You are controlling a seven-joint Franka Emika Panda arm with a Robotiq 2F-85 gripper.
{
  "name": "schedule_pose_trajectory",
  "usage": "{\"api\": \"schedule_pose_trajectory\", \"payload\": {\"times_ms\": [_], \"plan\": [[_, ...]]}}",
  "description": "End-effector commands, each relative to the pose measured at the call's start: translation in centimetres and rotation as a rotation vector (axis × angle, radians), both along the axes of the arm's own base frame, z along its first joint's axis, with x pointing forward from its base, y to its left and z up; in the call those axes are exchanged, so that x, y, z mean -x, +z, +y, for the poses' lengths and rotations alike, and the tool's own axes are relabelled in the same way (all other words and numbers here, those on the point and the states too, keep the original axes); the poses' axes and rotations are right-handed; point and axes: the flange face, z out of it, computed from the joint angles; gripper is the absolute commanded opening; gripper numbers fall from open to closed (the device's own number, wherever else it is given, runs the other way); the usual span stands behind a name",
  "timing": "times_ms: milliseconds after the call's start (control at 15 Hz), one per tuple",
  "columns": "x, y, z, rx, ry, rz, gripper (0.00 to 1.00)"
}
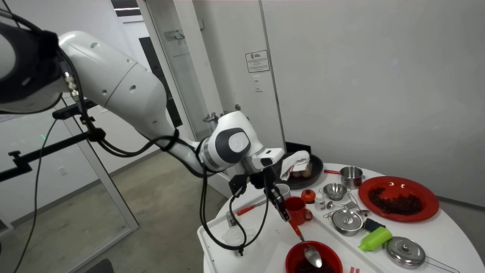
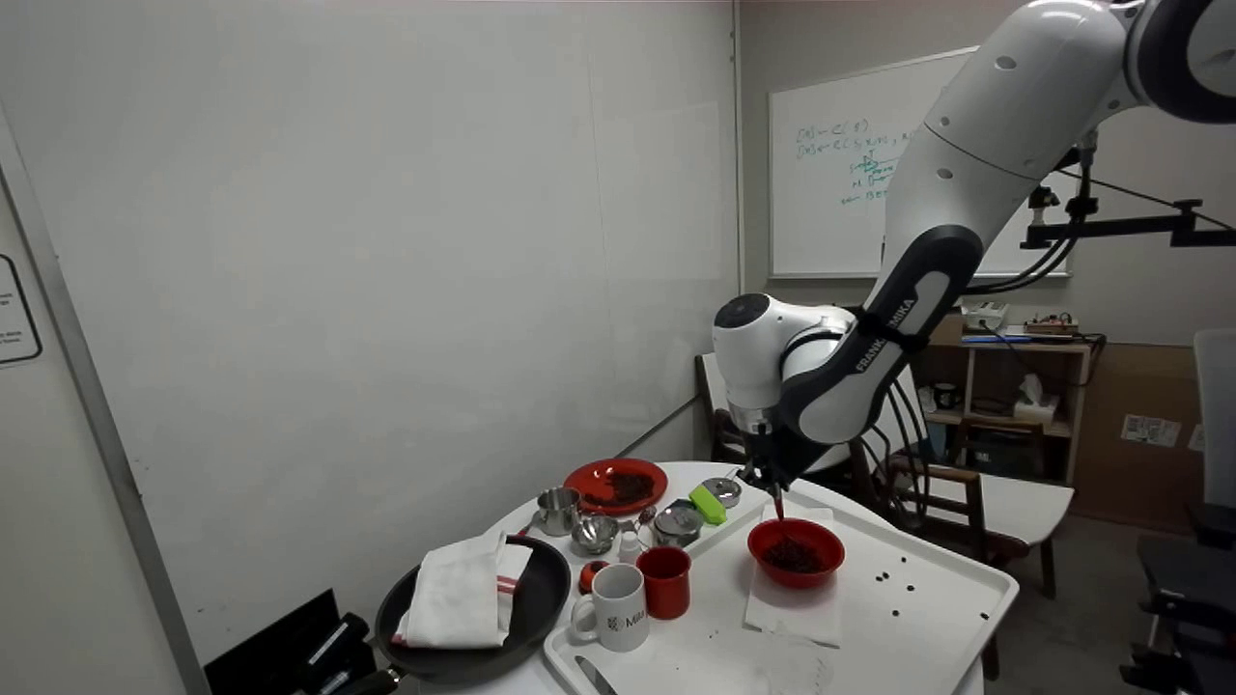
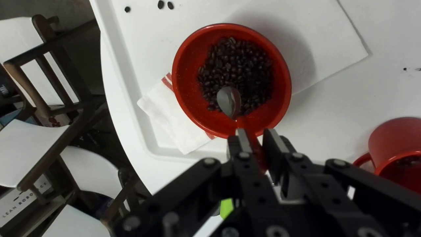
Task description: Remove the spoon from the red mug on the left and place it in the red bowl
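The spoon, with a red handle and a steel scoop, shows in both exterior views [image 1: 313,257] [image 2: 778,507] and the wrist view [image 3: 227,100]. My gripper [image 1: 284,216] [image 2: 775,487] [image 3: 255,132] is shut on its handle, with a sliver of gap beside it at the fingertips. The scoop hangs tilted over the red bowl [image 1: 293,261] [image 2: 797,577] [image 3: 187,82], which holds dark beans. I cannot tell whether it touches them. The red mug [image 1: 294,206] [image 2: 666,584] [image 3: 394,138] stands upright beside the gripper, with no spoon in it.
A white mug [image 2: 619,608] stands beside the red mug. A white tray [image 2: 715,666] carries the bowl and a knife [image 1: 246,209]. Steel pots [image 1: 347,222], a green bottle [image 1: 375,239], a large red dish [image 1: 428,201] and a black pan [image 2: 550,589] stand around.
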Motion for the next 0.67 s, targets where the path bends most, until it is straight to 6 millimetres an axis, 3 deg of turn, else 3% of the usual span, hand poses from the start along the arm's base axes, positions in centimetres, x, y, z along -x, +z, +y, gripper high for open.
{"api": "schedule_pose_trajectory", "payload": {"times_ms": [0,333,400,600], "plan": [[-1.5,-1.7,-1.8,-0.033,0.037,0.026,0.1],[-2.7,-4.1,-3.3,-0.075,0.047,0.073,0.1],[-1.6,-3.5,-3.1,-0.056,0.035,0.057,0.16],[-2.1,-4.2,-3.3,-0.058,0.04,0.064,0.16]]}}
